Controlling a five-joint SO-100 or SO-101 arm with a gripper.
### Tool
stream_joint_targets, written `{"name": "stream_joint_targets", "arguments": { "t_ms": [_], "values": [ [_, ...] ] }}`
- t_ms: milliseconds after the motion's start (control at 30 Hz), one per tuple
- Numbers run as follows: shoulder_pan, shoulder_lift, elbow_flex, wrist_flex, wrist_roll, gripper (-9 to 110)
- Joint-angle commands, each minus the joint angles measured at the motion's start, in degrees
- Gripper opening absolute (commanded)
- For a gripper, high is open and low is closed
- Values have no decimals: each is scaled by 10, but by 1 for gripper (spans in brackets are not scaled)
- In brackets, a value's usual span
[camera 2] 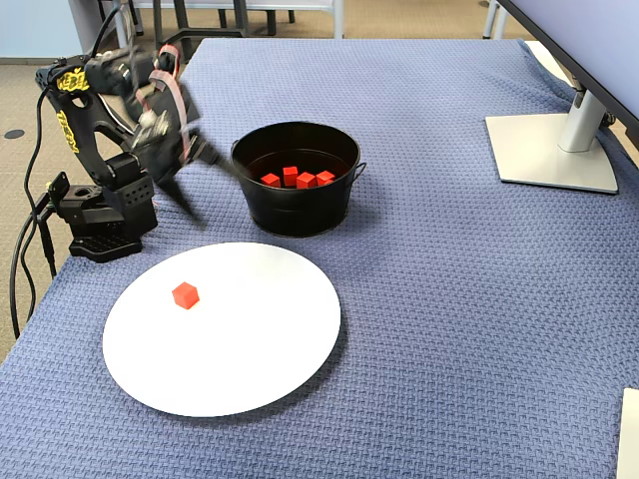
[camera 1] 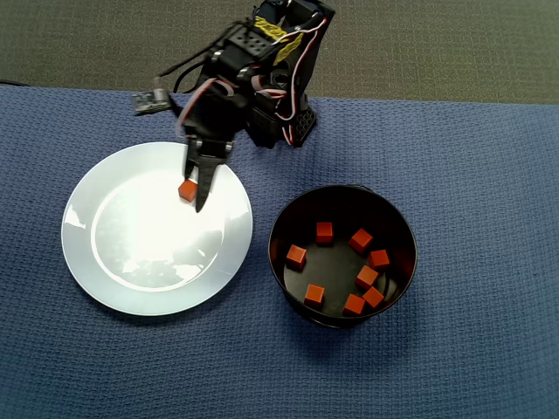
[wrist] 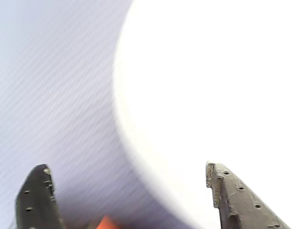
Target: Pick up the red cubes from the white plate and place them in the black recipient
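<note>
One red cube [camera 1: 187, 189] [camera 2: 185, 294] lies on the white plate [camera 1: 148, 262] [camera 2: 240, 339] near its rim on the arm's side. My gripper [camera 1: 193, 194] [camera 2: 220, 197] hangs open in the air above that rim, blurred in the fixed view, with nothing between its fingers. In the wrist view the gripper [wrist: 127, 167] is spread wide over the plate's [wrist: 214, 86] edge, and a sliver of a cube in the black recipient shows at the bottom. The black recipient [camera 1: 341, 194] [camera 2: 295, 210] stands beside the plate and holds several red cubes [camera 1: 361, 240] [camera 2: 300, 178].
A blue woven cloth [camera 1: 454, 175] covers the table. The arm's base [camera 2: 100, 215] sits at the cloth's left edge in the fixed view, with cables trailing off it. A monitor stand [camera 2: 554, 150] occupies the far right.
</note>
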Motion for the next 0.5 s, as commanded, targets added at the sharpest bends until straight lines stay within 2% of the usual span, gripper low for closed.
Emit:
{"name": "stream_joint_targets", "arguments": {
  "t_ms": [0, 300, 367, 467],
  "values": [
    [67, -40, 7, 15, -144, 32],
    [127, -196, 3, -33, -198, 28],
    [141, -217, -9, -15, -258, 28],
    [165, -237, -18, 13, -422, 28]
  ]
}}
